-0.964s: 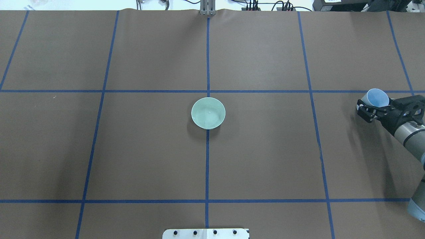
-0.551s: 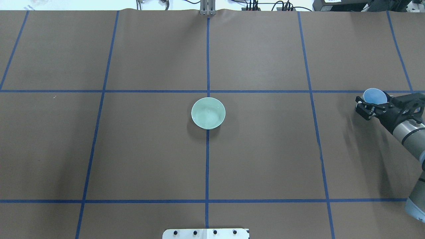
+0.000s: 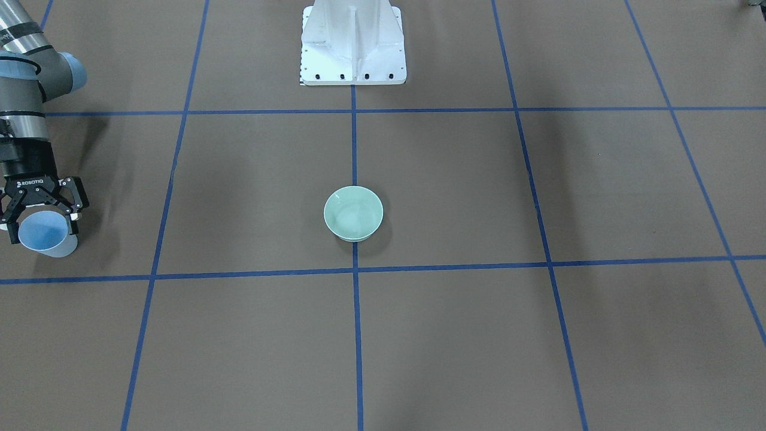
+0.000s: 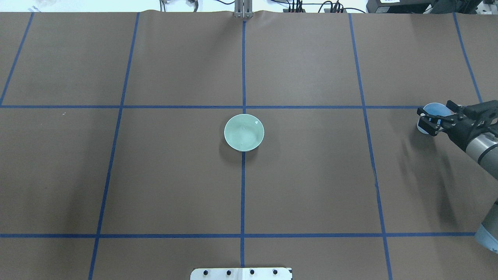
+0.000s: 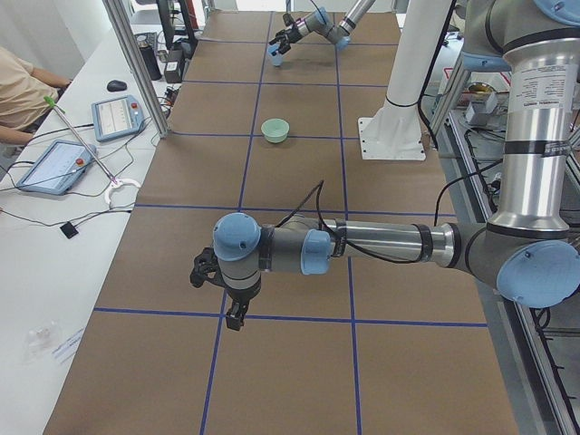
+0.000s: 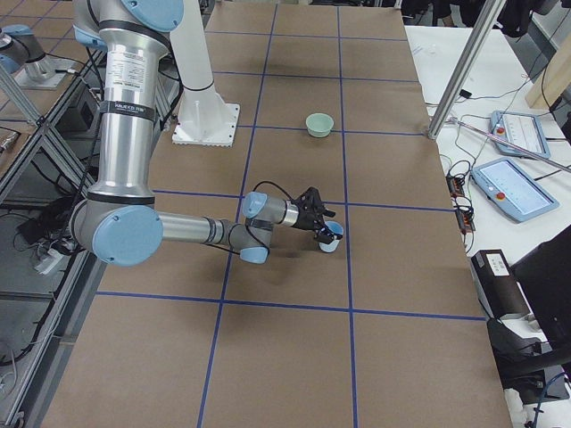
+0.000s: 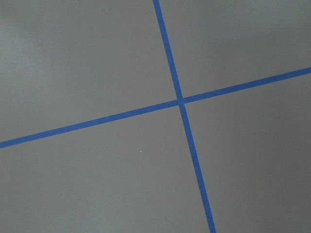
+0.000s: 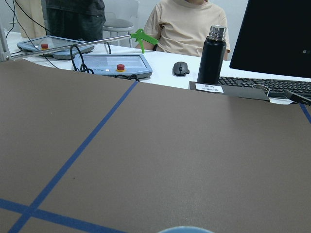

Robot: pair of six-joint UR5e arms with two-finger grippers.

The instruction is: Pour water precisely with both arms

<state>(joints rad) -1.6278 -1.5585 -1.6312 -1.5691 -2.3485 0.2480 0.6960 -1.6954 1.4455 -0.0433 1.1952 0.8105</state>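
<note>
My right gripper [image 4: 429,119] is at the table's far right and is open around the pale blue cup [image 4: 432,110]. The cup is upright and on the table. In the front view the fingers [image 3: 76,206] stand on either side of the cup [image 3: 45,236]. Its rim shows at the bottom edge of the right wrist view [image 8: 184,229]. The mint-green bowl [image 4: 244,132] stands at the table's middle, and a small white glint in it hints at water. My left gripper [image 5: 233,315] shows only in the exterior left view, well above the table. It is open.
The white pedestal [image 3: 353,42] stands at the robot's side of the table. Blue tape lines [image 7: 181,101] grid the brown mat. Beyond the far edge are an operators' desk with control tablets [image 8: 114,64], a black bottle [image 8: 212,53] and a seated person.
My right gripper has risen a little and turned the cup from tilted to upright, shifting slightly farther away. The bowl has not moved.
</note>
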